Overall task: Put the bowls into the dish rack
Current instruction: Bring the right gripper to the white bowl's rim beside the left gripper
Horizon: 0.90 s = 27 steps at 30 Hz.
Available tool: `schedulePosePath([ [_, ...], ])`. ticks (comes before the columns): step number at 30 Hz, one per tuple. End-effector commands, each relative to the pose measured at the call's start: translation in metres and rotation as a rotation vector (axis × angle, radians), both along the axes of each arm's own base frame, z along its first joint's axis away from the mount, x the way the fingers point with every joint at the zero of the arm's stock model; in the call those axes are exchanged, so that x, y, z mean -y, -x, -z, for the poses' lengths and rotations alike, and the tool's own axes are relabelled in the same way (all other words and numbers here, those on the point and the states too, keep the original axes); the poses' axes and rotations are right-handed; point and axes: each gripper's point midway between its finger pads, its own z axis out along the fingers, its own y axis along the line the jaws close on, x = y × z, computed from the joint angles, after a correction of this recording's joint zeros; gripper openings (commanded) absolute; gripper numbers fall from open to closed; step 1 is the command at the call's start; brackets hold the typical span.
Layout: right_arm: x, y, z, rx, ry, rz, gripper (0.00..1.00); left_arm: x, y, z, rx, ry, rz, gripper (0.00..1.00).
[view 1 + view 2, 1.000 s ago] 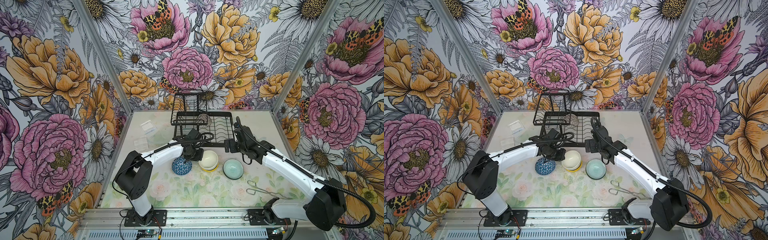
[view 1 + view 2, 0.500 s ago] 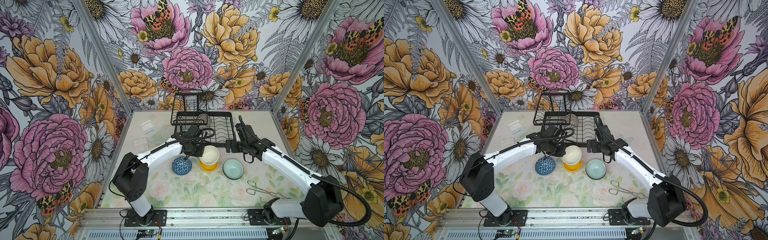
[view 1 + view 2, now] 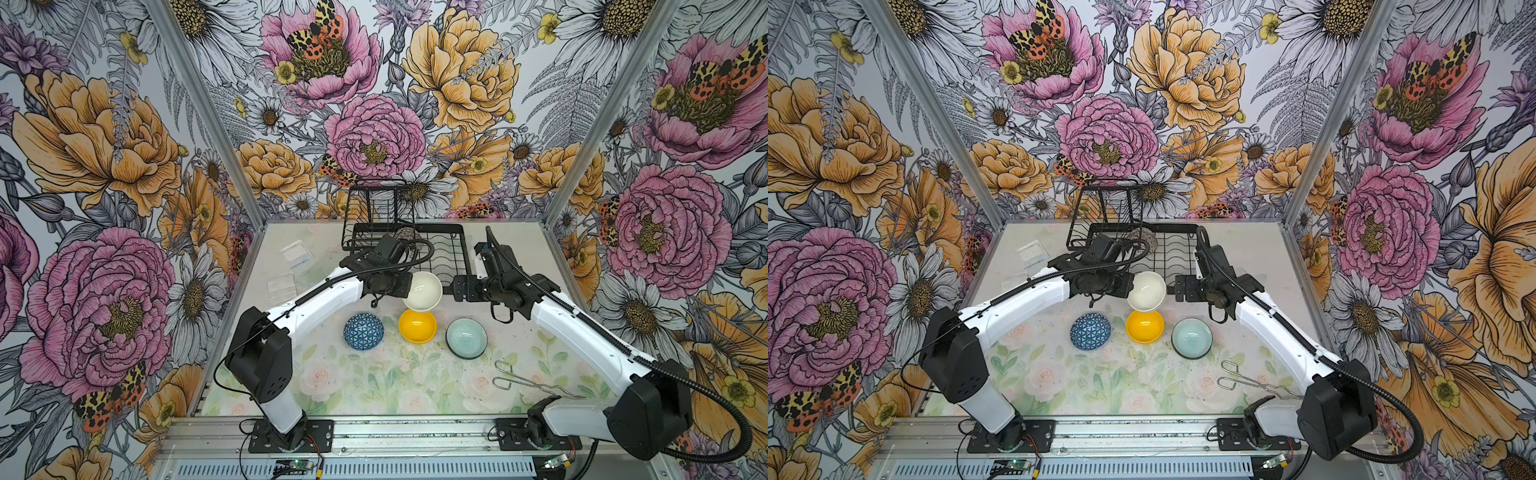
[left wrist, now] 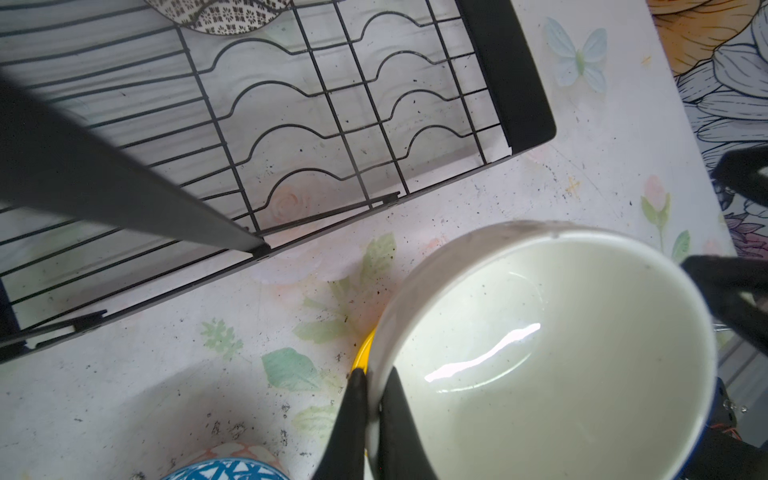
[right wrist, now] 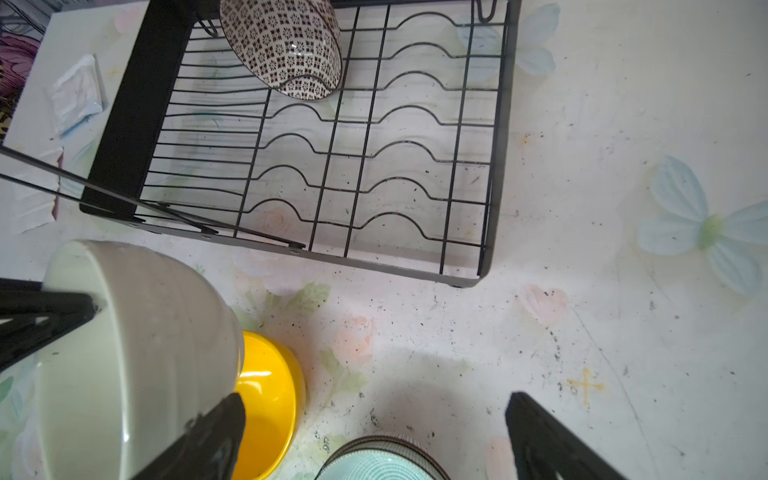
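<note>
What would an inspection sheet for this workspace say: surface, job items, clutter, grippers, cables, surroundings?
Surface: floral tabletop, dotted with dark specks.
Job's things: cream bowl held tilted off the table; yellow bowl and teal bowl upright on the table, blue triangle bowl upside down; mosaic bowl leaning in the dish rack.
Clutter: wire tongs front right; plastic packets left of the rack.
Grippers: left gripper jaws pinch the cream bowl's rim; right gripper jaws open, empty.
Cables: black conduit along each arm, none snagged.
Surroundings: flowered walls; metal rail in front.
</note>
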Motion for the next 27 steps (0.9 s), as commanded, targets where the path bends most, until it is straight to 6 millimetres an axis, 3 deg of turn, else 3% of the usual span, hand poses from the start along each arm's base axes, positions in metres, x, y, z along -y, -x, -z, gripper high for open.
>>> schedulePosePath([
  [1,-0.005,-0.001,-0.033,0.07,-0.063,-0.017,0.98,0.004,-0.014,-0.029,0.089,0.038,-0.006,0.0],
  [11,-0.025,0.005,-0.069,0.13,-0.175,-0.096,0.87,0.016,-0.011,-0.04,0.121,0.043,0.021,0.0],
  [18,-0.028,0.005,-0.059,0.102,-0.173,-0.087,0.75,0.036,-0.003,-0.048,0.131,0.066,0.064,0.0],
  [24,-0.03,0.008,-0.065,0.116,-0.181,-0.096,0.58,0.04,-0.003,-0.048,0.132,0.068,0.071,0.0],
  [27,-0.032,0.009,-0.061,0.1,-0.187,-0.095,0.56,0.042,-0.004,-0.048,0.132,0.069,0.076,0.0],
])
